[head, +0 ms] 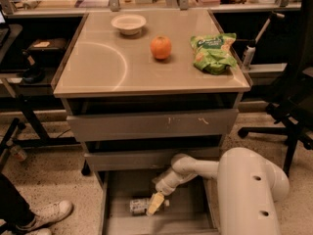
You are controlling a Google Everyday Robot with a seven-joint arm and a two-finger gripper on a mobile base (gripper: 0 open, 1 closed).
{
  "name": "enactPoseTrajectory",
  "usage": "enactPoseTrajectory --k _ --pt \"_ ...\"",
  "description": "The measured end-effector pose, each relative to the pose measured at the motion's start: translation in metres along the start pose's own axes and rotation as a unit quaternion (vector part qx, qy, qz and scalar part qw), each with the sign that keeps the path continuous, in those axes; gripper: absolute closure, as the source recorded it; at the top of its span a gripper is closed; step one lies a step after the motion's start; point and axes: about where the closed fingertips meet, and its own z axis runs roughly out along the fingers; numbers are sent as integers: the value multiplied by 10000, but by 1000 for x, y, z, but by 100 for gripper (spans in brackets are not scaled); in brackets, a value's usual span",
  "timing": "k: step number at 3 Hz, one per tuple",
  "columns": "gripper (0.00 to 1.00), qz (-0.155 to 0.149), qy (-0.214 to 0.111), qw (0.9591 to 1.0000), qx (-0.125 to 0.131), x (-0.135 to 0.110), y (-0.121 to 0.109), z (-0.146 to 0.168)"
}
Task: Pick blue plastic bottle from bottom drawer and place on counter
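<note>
The blue plastic bottle [140,206] lies on its side on the floor of the open bottom drawer [188,212], at the lower middle of the camera view. My gripper [155,204] reaches down into the drawer from the right, and its pale fingertips sit right at the bottle's right end, partly covering it. The counter [102,67] is the beige top of the cabinet above.
On the counter stand a white bowl [128,23], an orange [161,47] and a green snack bag [212,52]. Two drawer fronts [151,125] above the open drawer stick out slightly. A black office chair [293,97] stands at right, a person's shoe [46,215] at lower left.
</note>
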Motion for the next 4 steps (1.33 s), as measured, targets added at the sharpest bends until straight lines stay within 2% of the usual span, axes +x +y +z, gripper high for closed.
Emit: enactPoseTrajectory --k 2,4 --pt "0 6 -127 9999 -33 4 -4 10" --pt "0 79 -359 9993 78 34 -14 48"
